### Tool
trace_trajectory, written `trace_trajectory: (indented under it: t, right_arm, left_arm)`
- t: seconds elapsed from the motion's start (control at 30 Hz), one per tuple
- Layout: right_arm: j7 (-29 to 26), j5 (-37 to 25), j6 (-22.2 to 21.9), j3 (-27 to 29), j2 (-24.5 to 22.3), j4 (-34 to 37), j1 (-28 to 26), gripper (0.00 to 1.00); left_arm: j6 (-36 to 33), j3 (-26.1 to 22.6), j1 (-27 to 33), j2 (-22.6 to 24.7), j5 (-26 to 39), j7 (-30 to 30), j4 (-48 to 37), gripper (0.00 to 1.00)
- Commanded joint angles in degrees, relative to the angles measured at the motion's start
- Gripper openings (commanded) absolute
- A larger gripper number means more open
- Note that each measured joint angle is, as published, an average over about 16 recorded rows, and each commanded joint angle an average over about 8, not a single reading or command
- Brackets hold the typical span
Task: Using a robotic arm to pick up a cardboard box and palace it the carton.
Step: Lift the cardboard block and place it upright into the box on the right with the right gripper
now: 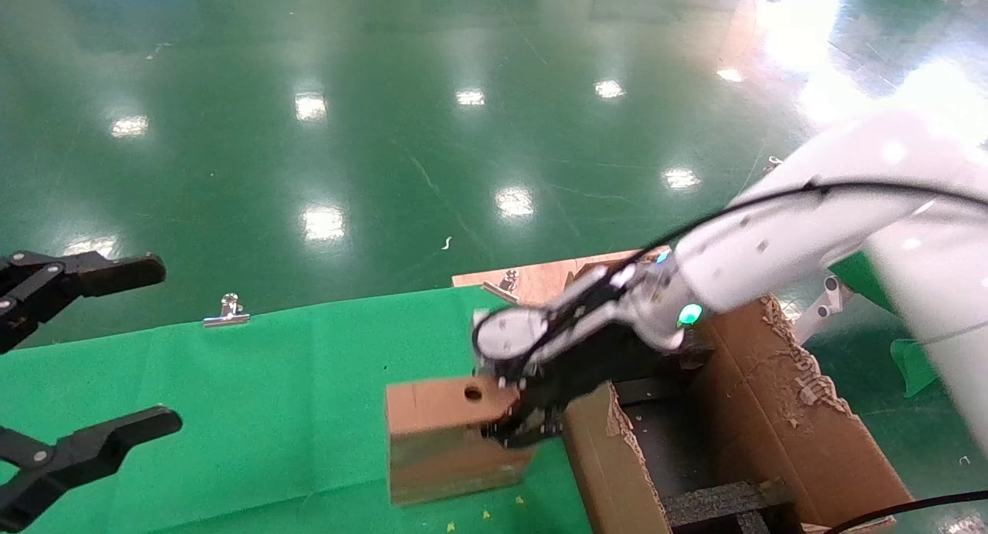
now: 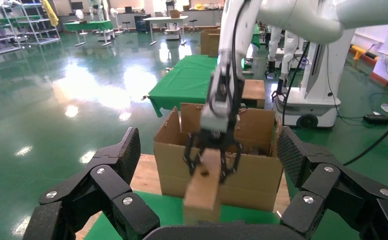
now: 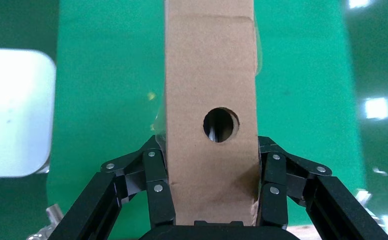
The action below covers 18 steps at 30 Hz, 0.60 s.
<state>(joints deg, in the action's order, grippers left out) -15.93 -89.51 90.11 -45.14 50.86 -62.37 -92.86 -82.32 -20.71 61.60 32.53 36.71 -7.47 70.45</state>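
The right gripper [image 3: 211, 200] clamps its fingers [image 3: 159, 187] on the cardboard box [image 1: 448, 441] near the holed end, keeping it steady for transfer. The carton [image 1: 772, 410] stands just beside. The left gripper [image 1: 69, 364] is parked, fingers spread.

Bright overhead lighting; ceiling-lamp glare spots across glossy green floor [image 1: 370, 133], blown-out at far right. Right arm [image 1: 772, 241] motion-blurred in head view. Right wrist view sharp.

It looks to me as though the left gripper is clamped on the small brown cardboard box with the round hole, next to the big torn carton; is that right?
Not quite: the right gripper holds the small brown cardboard box, its fingers pressed on both sides, as the right wrist view shows. The left gripper hangs open and apart. The box does sit beside the large torn brown carton.
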Motion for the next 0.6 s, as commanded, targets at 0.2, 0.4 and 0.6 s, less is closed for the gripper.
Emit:
trace_trajectory:
  t: [0.2, 0.4, 0.6]
  right_arm:
    - [0.0, 4.8, 0.9, -0.4, -3.2, 2.4, -9.1, 0.0]
    - [1.7, 8.8, 1.0, -3.4, -6.7, 6.2, -16.6, 0.0]
    - [2.8, 11.1, 0.8, -6.9, -10.3, 9.3, -20.5, 0.0]
  left_arm:
    - [0.0, 0.0, 0.0, 0.0, 0.0, 0.0, 0.0, 1.0]
    - [0.0, 0.0, 0.0, 0.0, 0.0, 0.0, 0.0, 1.0]
    - [0.0, 0.0, 0.0, 0.0, 0.0, 0.0, 0.0, 1.0]
